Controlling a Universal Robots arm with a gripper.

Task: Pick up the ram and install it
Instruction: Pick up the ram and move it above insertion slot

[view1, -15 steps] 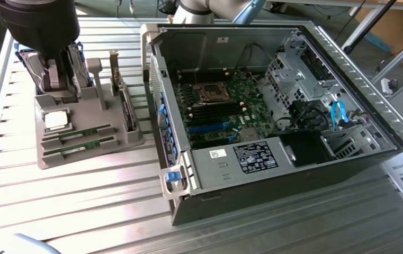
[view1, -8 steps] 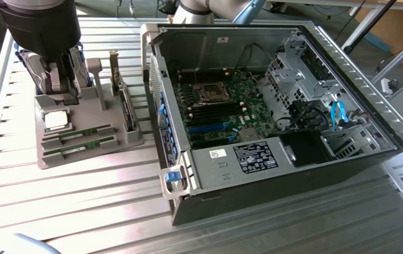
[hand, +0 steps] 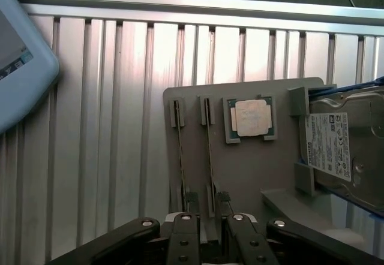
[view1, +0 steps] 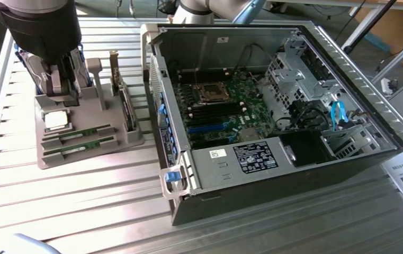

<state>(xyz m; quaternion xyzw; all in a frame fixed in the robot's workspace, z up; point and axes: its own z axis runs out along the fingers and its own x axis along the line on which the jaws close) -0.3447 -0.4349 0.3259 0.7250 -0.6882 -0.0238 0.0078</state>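
Two long, thin green boards stand on edge in parallel slots of the grey holder (view1: 88,151); the inner ram stick (view1: 82,133) (hand: 209,151) sits just beside the square processor (view1: 57,120); the outer ram stick (view1: 80,147) (hand: 180,151) runs alongside it, nearer the holder's edge; both are seated, neither touching the other.

Arm (view1: 38,24) hangs straight down, wrist vertical, over the bench's (view1: 81,211) far corner on the exterior view's left. Gripper (view1: 63,94) points at the surface, low and close, fingers (hand: 182,238) only partly open.
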